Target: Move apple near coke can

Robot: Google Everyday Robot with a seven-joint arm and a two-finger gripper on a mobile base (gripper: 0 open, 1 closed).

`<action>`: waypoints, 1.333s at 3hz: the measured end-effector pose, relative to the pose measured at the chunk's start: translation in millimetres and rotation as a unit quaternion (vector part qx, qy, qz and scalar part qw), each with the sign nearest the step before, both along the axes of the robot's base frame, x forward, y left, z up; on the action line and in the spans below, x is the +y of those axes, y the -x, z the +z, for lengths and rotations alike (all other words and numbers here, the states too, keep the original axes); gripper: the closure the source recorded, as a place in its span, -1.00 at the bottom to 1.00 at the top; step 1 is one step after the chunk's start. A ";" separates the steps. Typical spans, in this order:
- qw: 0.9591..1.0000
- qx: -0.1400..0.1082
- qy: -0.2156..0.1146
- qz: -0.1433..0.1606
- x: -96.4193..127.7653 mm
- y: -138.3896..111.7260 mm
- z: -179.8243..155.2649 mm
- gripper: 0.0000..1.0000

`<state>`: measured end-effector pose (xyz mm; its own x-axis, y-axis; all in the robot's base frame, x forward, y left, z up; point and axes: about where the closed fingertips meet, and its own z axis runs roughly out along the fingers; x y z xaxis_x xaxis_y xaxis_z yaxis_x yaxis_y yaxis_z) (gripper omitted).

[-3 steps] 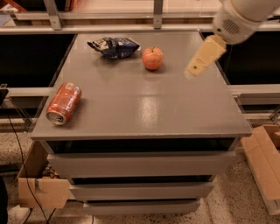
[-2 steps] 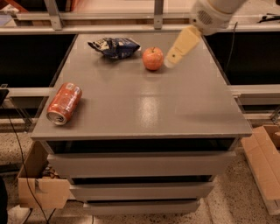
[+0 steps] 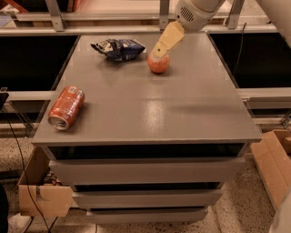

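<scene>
On a grey counter (image 3: 191, 113) with a faint glare patch near its middle, above three grey drawer fronts (image 3: 145, 170), lay the task's things. Metal rails (image 3: 91, 17) ran behind it. Speckled floor and an open cardboard box (image 3: 43, 193) showed at the lower left. The arm was cut off by the upper edge, so only its white wrist housing (image 3: 193, 13), the tan end effector (image 3: 160, 50) and parts of the white arm at the right edge showed. Whether the end effector was spread or pressed together could not be told. The apple (image 3: 158, 65), small, round and orange-red, sat toward the rear of the counter, right of centre, with the end effector's tip at its top; contact could not be confirmed. A dark blue snack bag (image 3: 119, 48) lay just left of it. The coke can (image 3: 66, 107), orange-red with a silver end, lay on its side near the front left edge, well apart from the apple
</scene>
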<state>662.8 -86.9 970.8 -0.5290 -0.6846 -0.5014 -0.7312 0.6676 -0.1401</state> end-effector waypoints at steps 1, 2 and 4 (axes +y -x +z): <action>1.000 0.015 -0.013 -0.013 10.0 1.8 -11.7 -1.00; 0.998 0.041 -0.026 -0.039 35.1 -5.4 -39.9 -1.00; 0.993 0.055 -0.016 -0.102 70.4 -34.5 -85.6 -1.00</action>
<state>697.3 -16.5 885.2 -0.7073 -0.5424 -0.4533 -0.5904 0.8060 -0.0433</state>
